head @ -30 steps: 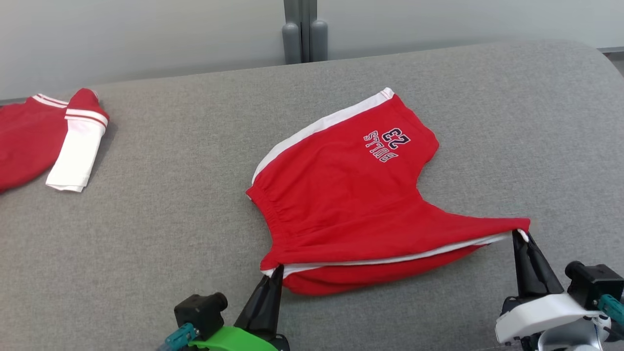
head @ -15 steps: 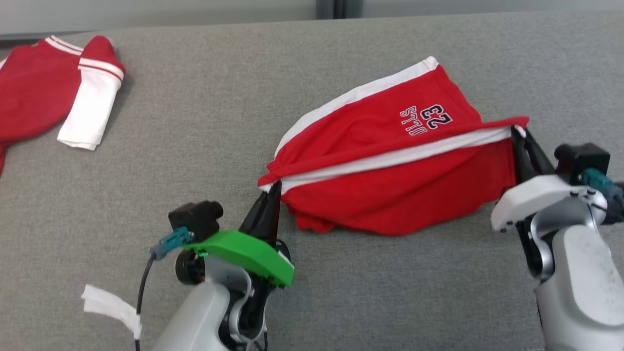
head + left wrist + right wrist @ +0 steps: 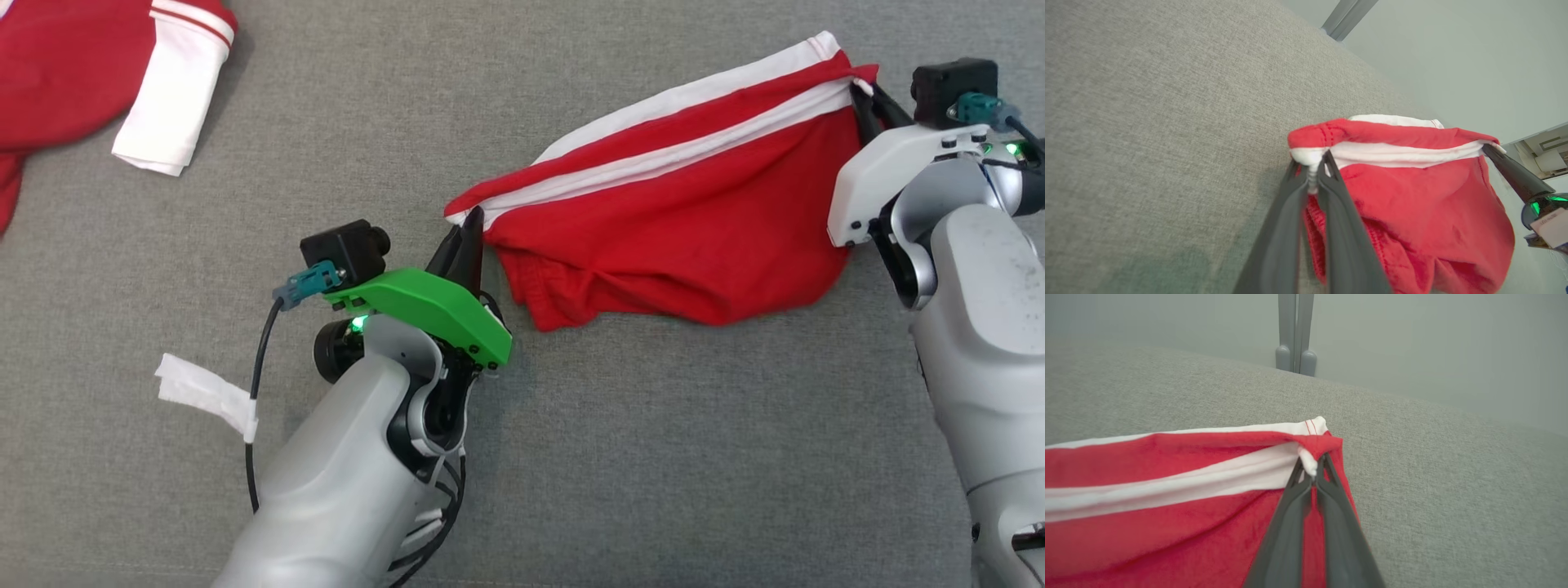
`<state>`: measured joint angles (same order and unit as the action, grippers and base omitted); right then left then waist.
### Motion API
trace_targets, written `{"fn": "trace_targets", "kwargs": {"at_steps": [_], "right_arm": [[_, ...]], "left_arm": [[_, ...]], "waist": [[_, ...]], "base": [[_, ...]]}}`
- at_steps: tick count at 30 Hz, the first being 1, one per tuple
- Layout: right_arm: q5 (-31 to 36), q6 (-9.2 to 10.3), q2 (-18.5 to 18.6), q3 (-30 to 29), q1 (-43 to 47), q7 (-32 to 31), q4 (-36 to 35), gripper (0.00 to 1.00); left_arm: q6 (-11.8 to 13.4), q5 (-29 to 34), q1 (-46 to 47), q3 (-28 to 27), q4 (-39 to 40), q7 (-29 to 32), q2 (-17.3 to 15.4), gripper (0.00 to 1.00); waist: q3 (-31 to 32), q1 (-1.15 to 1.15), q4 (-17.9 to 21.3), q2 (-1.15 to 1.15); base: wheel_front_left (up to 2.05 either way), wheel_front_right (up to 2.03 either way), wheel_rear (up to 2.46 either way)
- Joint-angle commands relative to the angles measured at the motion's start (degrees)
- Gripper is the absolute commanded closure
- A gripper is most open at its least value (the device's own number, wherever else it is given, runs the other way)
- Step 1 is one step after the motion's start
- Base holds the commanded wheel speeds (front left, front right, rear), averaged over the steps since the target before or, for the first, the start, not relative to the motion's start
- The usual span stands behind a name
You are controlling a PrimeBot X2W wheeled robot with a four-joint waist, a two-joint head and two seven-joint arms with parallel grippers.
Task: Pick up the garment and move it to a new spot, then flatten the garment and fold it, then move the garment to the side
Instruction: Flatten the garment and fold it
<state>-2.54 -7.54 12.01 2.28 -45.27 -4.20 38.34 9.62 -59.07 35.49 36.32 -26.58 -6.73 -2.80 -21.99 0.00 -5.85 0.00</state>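
My left gripper (image 3: 467, 227) is pinching one white-striped corner of the garment (image 3: 678, 237), and my right gripper (image 3: 862, 91) is pinching the opposite corner. The red garment is stretched between them, sagging onto the grey upholstered surface (image 3: 653, 449), well apart from another red-and-white shirt (image 3: 163, 106).
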Motion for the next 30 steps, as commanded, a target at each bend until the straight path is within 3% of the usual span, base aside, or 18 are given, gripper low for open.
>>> {"fn": "trace_targets", "kwargs": {"at_steps": [1,9,10,11,12,20,30], "right_arm": [[-0.45,0.10,0.55,0.67,-1.78,0.38,1.43,1.00],[-1.67,0.10,2.01,3.86,-9.07,2.57,10.70,0.99],[-1.98,0.10,2.01,4.35,-9.97,3.36,11.65,0.79],[-2.15,0.10,2.07,4.78,-10.66,3.87,12.49,0.55],[-2.34,0.10,2.16,5.29,-11.32,4.72,13.41,0.00],[-2.65,0.10,2.97,6.35,-13.98,10.30,20.13,0.00],[-5.79,0.10,4.62,8.82,-12.20,10.39,26.01,0.00]], "left_arm": [[0.39,-1.05,1.73,0.72,-0.64,-0.62,-0.19,1.00],[1.89,-4.65,6.05,5.50,-2.88,-4.17,-0.20,1.00],[2.06,-4.84,6.41,5.88,-3.16,-4.65,-0.20,0.64],[2.06,-4.78,6.73,6.18,-3.39,-5.05,-0.20,0.18],[2.12,-4.92,6.92,6.57,-3.64,-5.45,-0.20,0.00],[2.55,-2.49,4.58,8.06,-3.15,-7.86,-0.69,0.00],[5.16,6.27,-4.69,6.28,5.10,-8.45,-6.64,0.00]], "waist": [[-1.38,0.00,-1.30,0.00],[-1.96,0.00,-1.63,0.00],[-1.95,0.00,-1.58,0.00],[-1.94,0.00,-1.56,0.00],[-1.90,0.00,-1.56,0.00],[-0.26,0.00,-1.97,0.00],[4.63,0.00,-2.48,0.00]], "base": [[0.00,0.00,0.00],[0.00,0.00,0.00],[0.00,0.00,0.00],[0.00,0.00,0.00],[0.00,0.00,0.00],[0.00,0.00,0.00],[0.00,0.00,0.00]]}}
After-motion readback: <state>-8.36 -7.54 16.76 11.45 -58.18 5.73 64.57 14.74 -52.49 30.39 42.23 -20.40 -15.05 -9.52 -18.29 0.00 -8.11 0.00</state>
